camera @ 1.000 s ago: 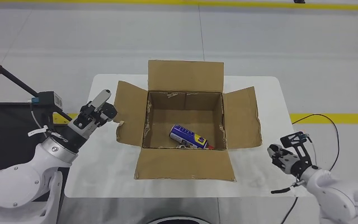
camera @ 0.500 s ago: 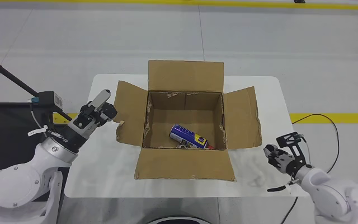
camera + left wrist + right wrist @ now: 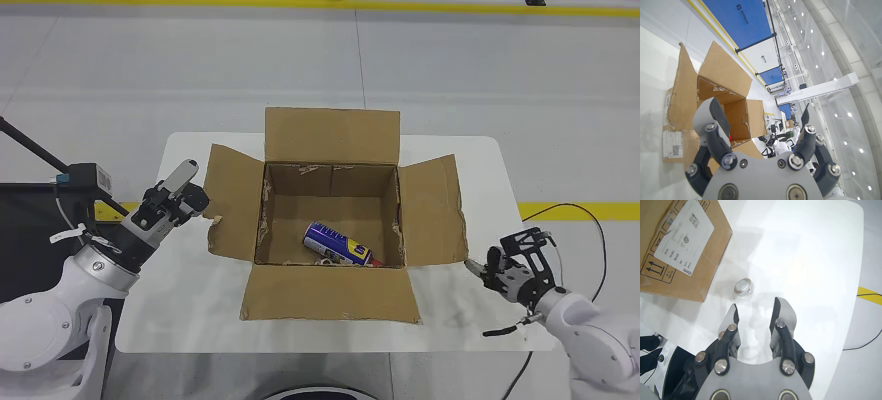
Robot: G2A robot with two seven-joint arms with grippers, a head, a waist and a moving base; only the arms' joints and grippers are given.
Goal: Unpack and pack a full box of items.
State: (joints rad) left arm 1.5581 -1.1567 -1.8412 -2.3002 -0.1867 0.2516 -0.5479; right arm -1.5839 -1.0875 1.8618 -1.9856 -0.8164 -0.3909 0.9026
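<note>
ring by box corner, R tool spread

The box stands wide open above the can inside.

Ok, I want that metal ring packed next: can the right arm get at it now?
Probably yes. The right claw is open just short of the metal ring, which lies on the table near the box corner, nothing between them.

One cardboard box; one spray can; one metal ring, at the box's 4 o'clock; one table; two grippers: left gripper, right gripper.
</note>
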